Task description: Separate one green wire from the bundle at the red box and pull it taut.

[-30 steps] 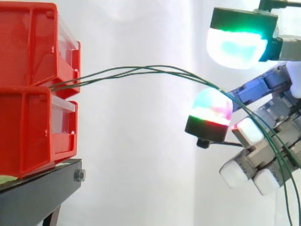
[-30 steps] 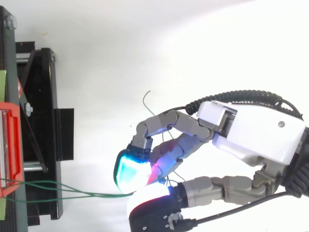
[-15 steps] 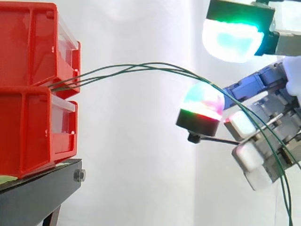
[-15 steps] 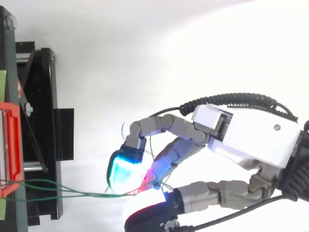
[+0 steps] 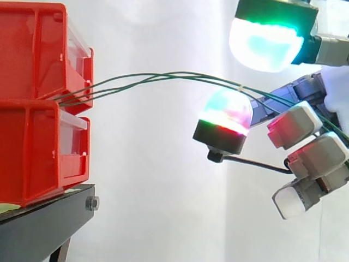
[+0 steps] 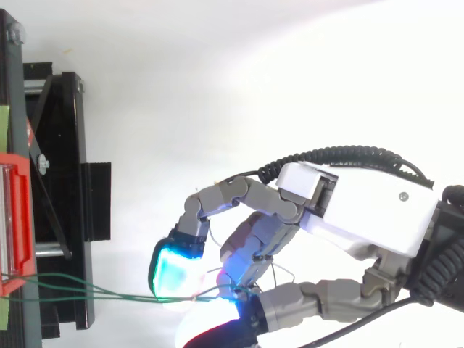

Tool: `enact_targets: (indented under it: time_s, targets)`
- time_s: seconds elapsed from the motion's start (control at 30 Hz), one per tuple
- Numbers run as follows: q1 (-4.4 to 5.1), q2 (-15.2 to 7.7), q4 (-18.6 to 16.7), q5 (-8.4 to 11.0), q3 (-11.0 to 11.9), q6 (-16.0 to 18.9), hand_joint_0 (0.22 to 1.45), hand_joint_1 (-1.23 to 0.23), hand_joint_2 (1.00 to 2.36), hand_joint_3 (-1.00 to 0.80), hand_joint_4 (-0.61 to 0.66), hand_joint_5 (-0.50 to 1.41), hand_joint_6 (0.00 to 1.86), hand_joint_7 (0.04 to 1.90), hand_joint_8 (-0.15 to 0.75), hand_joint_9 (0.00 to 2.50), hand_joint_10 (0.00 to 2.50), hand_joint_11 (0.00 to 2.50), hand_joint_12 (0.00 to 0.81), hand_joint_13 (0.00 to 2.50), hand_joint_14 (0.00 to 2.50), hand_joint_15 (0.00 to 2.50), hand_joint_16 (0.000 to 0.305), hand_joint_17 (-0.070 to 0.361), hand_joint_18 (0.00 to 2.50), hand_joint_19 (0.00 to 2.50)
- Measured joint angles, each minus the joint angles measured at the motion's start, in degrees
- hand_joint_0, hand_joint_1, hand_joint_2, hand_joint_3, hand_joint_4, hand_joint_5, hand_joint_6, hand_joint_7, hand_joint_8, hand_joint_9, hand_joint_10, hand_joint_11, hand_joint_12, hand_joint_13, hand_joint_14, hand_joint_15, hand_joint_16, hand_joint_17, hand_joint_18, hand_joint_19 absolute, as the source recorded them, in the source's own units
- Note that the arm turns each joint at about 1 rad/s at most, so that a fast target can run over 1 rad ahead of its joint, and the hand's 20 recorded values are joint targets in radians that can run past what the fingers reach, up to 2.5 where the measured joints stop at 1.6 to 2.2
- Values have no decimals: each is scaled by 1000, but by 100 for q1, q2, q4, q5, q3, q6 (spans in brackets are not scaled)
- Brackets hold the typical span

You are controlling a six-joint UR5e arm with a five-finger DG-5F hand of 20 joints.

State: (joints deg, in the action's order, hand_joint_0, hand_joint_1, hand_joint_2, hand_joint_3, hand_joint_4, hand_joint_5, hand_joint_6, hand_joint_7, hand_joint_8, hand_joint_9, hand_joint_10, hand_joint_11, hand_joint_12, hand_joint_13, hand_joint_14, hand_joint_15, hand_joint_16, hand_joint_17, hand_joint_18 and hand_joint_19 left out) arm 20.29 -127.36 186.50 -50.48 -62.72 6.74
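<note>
Arching right from between the red bins (image 5: 32, 109), the green wires (image 5: 163, 76) are run slack into the hand (image 6: 348, 217), placed there for singling one out. Whether any is gripped cannot be told.

Left parts of red bins (image 5: 32, 143) off-frame
</note>
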Motion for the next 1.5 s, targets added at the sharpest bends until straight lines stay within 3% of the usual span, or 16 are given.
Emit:
enact_targets:
  time_s: [0.17,0.47,0.67,0.77,0.9,1.03,1.2,1.3,1.5]
  targets:
    - [0,-29,-67,1,-2,-6,563,-779,1000,-500,126,-158,822,949,238,1325,20,1140,342,1323,28,1222,51,114,731,587]
    - [1,-34,-88,10,-3,-15,599,-713,1015,-294,83,-164,893,978,245,1329,19,1176,332,1328,26,1245,50,112,729,609]
    - [1,-34,-83,27,-4,-22,556,-608,1004,-449,118,-163,884,945,248,1331,20,1139,339,1328,25,1214,51,115,740,614]
    - [-5,-34,-79,28,-4,-24,562,-581,1007,-424,112,-163,881,947,240,1331,20,1132,341,1326,27,1215,51,114,736,615]
    - [-29,-33,-62,11,-5,-30,587,-609,1014,-300,95,-158,889,993,245,1330,20,1145,331,1320,26,1226,50,112,729,630]
    - [-46,-30,-35,-1,-4,-32,595,-700,1015,-229,111,-159,899,982,264,1310,19,1111,372,1318,26,1172,54,122,760,609]
    - [-50,-28,-12,-2,-4,-32,588,-745,1010,-373,123,-167,900,960,248,1286,21,1113,336,1294,27,1197,51,114,727,619]
    - [-50,-28,-10,5,-3,-33,548,-674,1000,-494,123,-166,902,936,251,1292,20,1112,351,1305,26,1177,52,117,740,622]
    - [-49,-26,-9,5,-3,-33,556,-680,1004,-456,120,-164,896,943,251,1300,20,1095,346,1310,26,1178,52,117,741,622]
